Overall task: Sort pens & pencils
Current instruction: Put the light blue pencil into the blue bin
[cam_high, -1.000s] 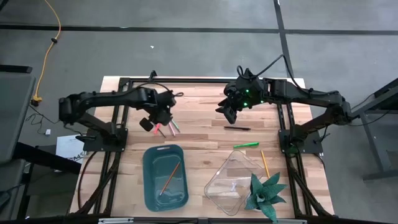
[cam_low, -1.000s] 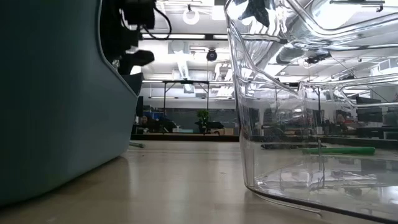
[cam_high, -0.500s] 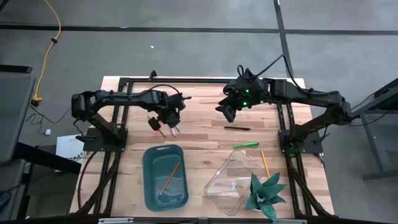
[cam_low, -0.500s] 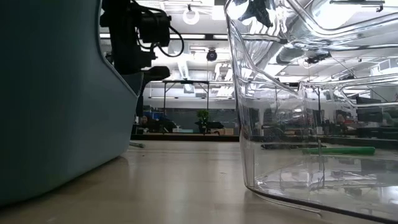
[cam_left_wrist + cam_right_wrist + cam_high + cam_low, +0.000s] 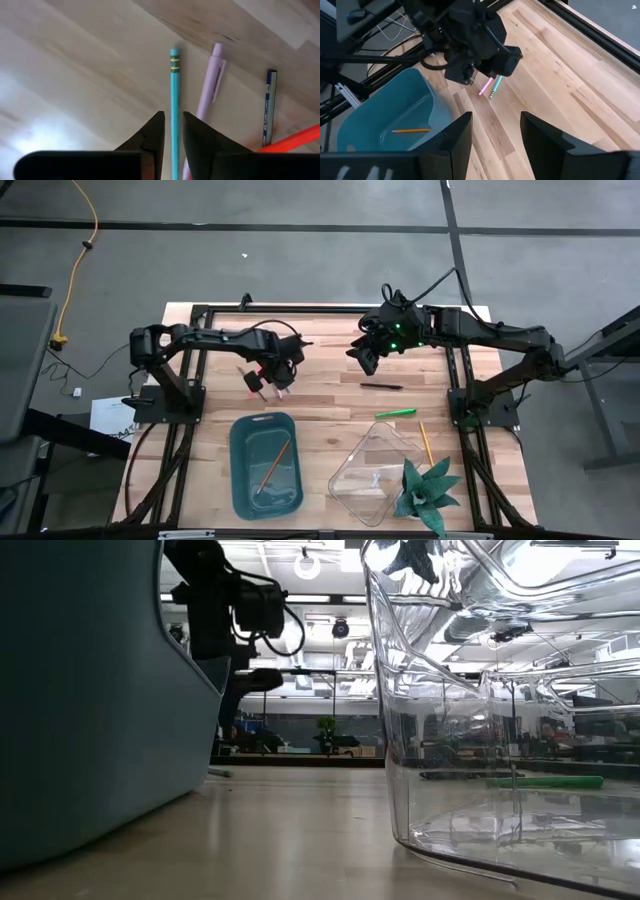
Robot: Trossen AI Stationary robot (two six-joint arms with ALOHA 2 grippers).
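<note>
Hovering low over the wooden table (image 5: 320,405), lined up along a teal pencil (image 5: 174,115), most likely to pinch it and carry it to the blue bin (image 5: 265,465), where one orange pencil (image 5: 272,467) already lies. Left claw (image 5: 170,131) narrowed to a slim gap with the teal pencil running straight between the fingertips (image 5: 154,131); cannot tell whether actually pinching or only straddling. Just beside the claw, on one side, a lilac pen (image 5: 206,95), then a dark blue pen (image 5: 269,107) and an orange-red stick (image 5: 292,141) a little farther out. Right claw (image 5: 495,131) waiting high over the far side of the table, fingers partly open, holding nothing. Between the right claw and the clear tub (image 5: 375,475), well apart from the left claw: a black pen (image 5: 382,386), a green pen (image 5: 396,413) and a yellow pencil (image 5: 425,442), all unsorted.
</note>
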